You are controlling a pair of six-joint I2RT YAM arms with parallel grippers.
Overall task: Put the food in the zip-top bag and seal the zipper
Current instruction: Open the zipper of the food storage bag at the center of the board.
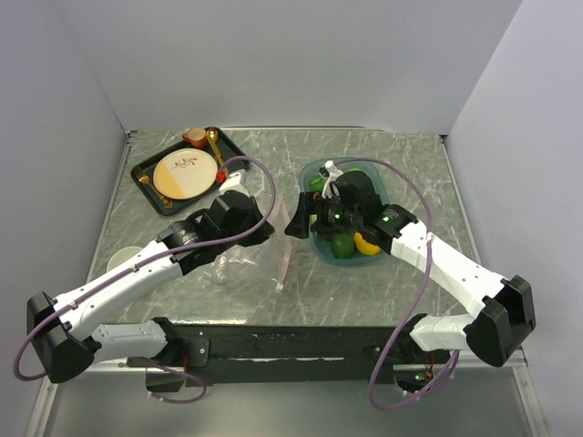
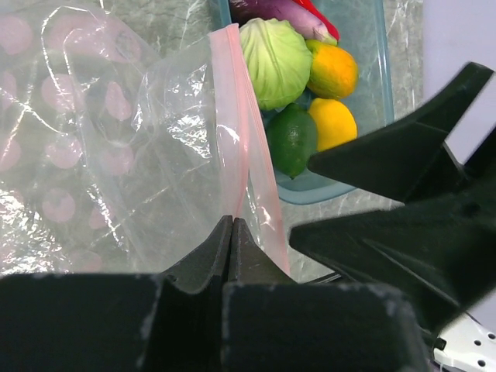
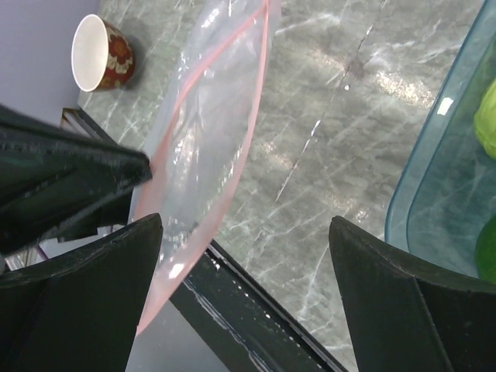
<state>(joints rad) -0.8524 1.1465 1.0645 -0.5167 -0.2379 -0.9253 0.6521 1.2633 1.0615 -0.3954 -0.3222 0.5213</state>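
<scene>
The clear zip-top bag (image 1: 244, 264) lies mid-table, lifted at its mouth. Its pale pink zipper (image 2: 246, 147) stands up, the mouth partly open (image 3: 205, 116). My left gripper (image 2: 231, 222) is shut on the zipper edge (image 1: 270, 229). My right gripper (image 3: 244, 240) is open and empty, close to the bag's mouth (image 1: 294, 225), one finger (image 3: 108, 279) beside the pink strip. The food sits in the teal tub (image 1: 321, 248): a pale green round one (image 2: 275, 50), a dark green one (image 2: 293, 139), a yellow lemon (image 2: 335, 122), an orange-yellow mango (image 2: 333, 70), a purple eggplant (image 2: 275, 9) and a red chili (image 2: 318, 15).
A black tray (image 1: 146, 187) at the back left holds a plate (image 1: 185, 173), a small cup and a gold spoon. A white-and-red cup (image 3: 101, 50) stands at the table's left near edge (image 1: 123, 259). The black front rail (image 3: 256, 310) runs below the right gripper.
</scene>
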